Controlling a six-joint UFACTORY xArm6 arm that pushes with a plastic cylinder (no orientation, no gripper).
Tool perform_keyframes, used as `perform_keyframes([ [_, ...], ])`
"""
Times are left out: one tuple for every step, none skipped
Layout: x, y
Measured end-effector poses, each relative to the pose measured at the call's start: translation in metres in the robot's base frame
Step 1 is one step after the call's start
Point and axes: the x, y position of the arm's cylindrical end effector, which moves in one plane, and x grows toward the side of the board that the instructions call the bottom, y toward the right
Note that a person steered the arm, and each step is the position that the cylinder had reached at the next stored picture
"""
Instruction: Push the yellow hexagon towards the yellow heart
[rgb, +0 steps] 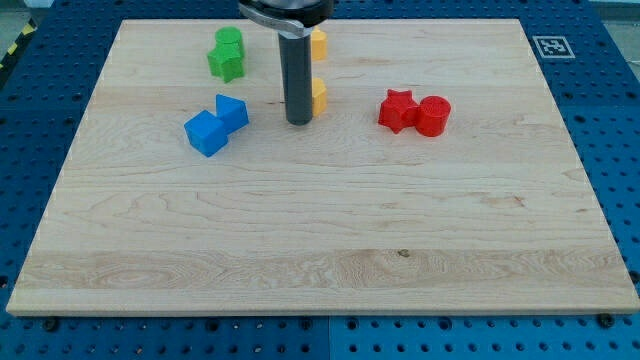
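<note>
My tip (298, 121) rests on the board at the upper middle of the view. A yellow block (319, 97) sits touching the rod's right side, mostly hidden by it. A second yellow block (319, 43) lies above it near the board's top edge, also partly hidden behind the rod. I cannot tell which of the two is the hexagon and which is the heart.
A green star (227, 63) with a green block (229, 41) above it lies at the upper left. Two blue blocks (207, 132) (232, 111) touch left of the tip. A red star (397, 110) and a red cylinder (434, 115) touch at the right.
</note>
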Motion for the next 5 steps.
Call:
perform_keyframes([
  [-0.005,0.008],
  [-0.013,0.008],
  [-0.022,0.008],
  [-0.037,0.008],
  [-0.051,0.008],
])
